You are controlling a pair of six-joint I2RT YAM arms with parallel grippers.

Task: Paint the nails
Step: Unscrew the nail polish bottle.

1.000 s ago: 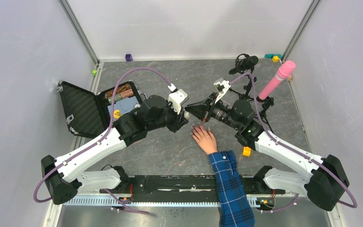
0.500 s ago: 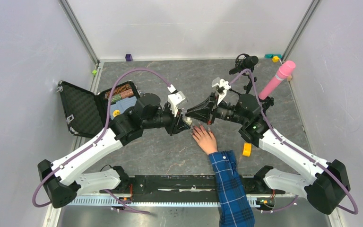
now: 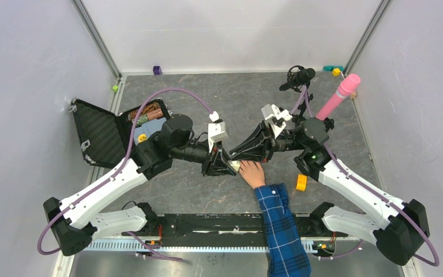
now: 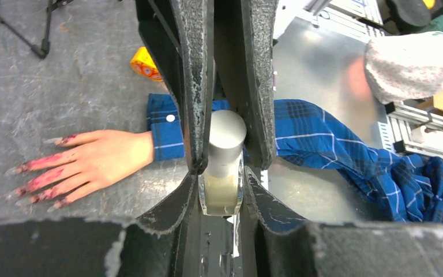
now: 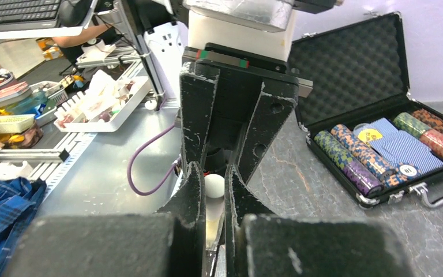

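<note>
Polish is seen as red smears over the nails and along the fingers of the hand, which is laid flat on the counter, its blue plaid sleeve running back toward the near edge. Some coating is therefore judged done, though untidily; which nails are fully covered cannot be told at this size. The small polish bottle is clamped by the left tool just beside the fingertips. Its grey cap, seated on the neck, is pinched by the closed right tool, so the two tools are set tip to tip. No brush is exposed. Whether the cap is meant to be twisted off for more coats or tightened at the end cannot be told; any bare nails and the stray smears are judged left.
</note>
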